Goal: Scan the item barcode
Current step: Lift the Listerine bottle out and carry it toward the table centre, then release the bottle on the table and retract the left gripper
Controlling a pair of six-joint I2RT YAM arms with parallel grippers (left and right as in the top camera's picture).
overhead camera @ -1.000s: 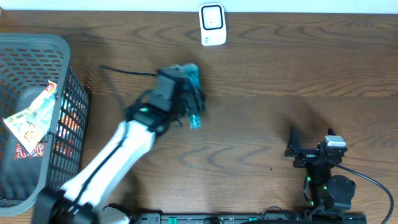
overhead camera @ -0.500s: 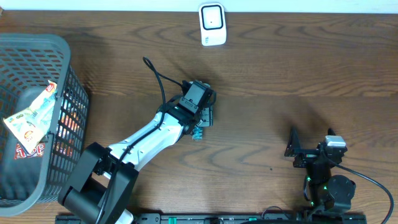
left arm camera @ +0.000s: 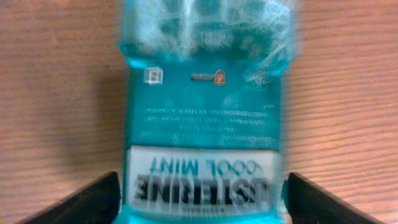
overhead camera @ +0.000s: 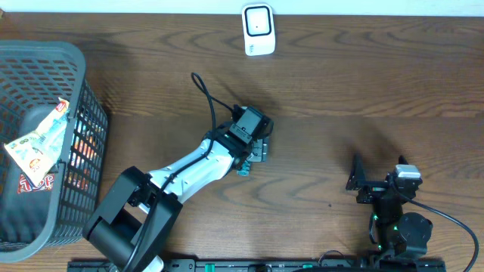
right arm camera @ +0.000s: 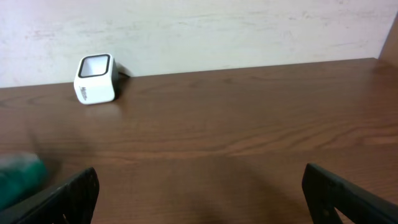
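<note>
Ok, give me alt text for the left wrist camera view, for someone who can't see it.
A teal Listerine Cool Mint bottle fills the blurred frame, its label upside down, against the wooden table. The left gripper's dark fingertips flank its near end; whether they touch it is unclear.

I saw a white scanner point(right arm camera: 95, 78) at the surface's point(right arm camera: 249, 134) far left, by the wall point(right arm camera: 249, 31), my claw point(right arm camera: 200, 173) spread wide.

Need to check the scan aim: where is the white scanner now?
In the overhead view the white scanner stands at the table's far edge, near the middle, well beyond the left gripper and the teal bottle under it.
</note>
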